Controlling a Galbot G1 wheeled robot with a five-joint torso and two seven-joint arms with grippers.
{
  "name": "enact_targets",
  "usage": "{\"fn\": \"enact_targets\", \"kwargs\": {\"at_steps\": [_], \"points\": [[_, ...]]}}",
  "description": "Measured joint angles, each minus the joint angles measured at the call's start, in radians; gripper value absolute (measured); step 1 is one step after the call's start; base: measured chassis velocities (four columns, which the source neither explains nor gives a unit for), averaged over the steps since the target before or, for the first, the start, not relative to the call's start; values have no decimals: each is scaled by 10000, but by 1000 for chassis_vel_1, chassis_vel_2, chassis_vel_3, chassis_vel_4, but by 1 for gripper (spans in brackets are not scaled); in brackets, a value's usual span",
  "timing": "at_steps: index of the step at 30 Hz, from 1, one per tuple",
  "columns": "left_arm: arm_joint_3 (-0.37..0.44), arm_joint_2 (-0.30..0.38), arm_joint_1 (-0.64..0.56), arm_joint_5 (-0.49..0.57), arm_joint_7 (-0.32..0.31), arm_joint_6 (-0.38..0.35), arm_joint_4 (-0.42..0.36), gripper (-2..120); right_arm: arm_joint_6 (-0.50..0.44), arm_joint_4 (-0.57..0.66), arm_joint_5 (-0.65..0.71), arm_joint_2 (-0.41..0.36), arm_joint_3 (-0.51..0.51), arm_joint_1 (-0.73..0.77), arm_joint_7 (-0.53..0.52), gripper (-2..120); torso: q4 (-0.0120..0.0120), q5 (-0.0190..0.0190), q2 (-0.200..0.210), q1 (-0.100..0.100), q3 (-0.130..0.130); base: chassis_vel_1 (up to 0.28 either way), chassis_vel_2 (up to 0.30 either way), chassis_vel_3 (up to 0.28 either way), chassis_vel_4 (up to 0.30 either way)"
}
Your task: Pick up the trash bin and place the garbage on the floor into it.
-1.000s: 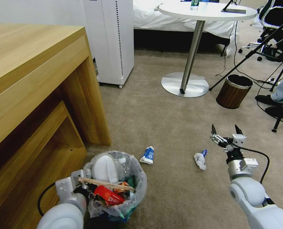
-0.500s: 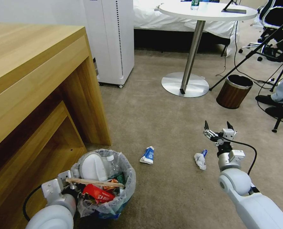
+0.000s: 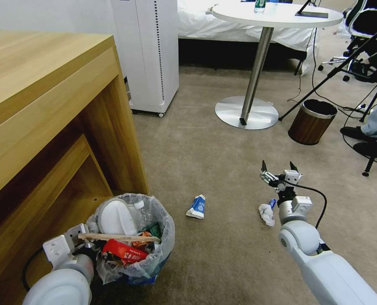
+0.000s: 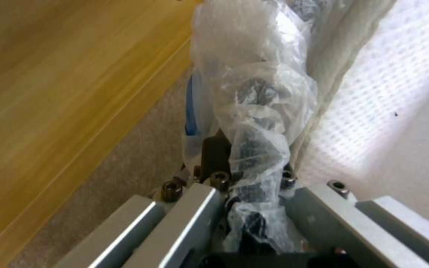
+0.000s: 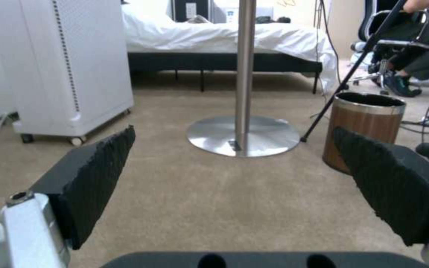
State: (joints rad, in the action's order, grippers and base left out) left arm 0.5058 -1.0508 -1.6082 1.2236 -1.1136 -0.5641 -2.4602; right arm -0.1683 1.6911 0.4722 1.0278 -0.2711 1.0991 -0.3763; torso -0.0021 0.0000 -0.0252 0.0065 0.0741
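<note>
Crinkled plastic is bunching between the left gripper (image 4: 244,186) fingers, clenched on the trash bin (image 3: 131,237) rim by the wooden desk (image 3: 48,110). Right gripper (image 3: 277,169) is hanging spread-fingered beyond the crumpled paper (image 3: 266,214); it should be dropping squarely over it.

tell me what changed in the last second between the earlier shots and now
The left hand, shut on the bag-lined rim of the trash bin, has carried it left and slightly farther from the robot, beside the wooden desk. The right hand, open and empty, has drifted left above the floor. The blue-white carton and crumpled paper lie unmoved.
</note>
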Motion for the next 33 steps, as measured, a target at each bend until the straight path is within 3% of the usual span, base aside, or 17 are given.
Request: {"fn": "enact_targets", "kwargs": {"at_steps": [27, 33], "points": [[-722, -469, -293, -1342, 616, -365, 223, 0, -418, 49, 37, 86, -94, 299, 316, 100, -1, 2, 0, -1, -1, 0, 0, 0, 0], [-683, -455, -337, -1359, 621, -345, 222, 0, -447, 33, 39, -44, -80, 298, 318, 100, 0, 3, 0, -1, -1, -126, 120, 123, -125]]}}
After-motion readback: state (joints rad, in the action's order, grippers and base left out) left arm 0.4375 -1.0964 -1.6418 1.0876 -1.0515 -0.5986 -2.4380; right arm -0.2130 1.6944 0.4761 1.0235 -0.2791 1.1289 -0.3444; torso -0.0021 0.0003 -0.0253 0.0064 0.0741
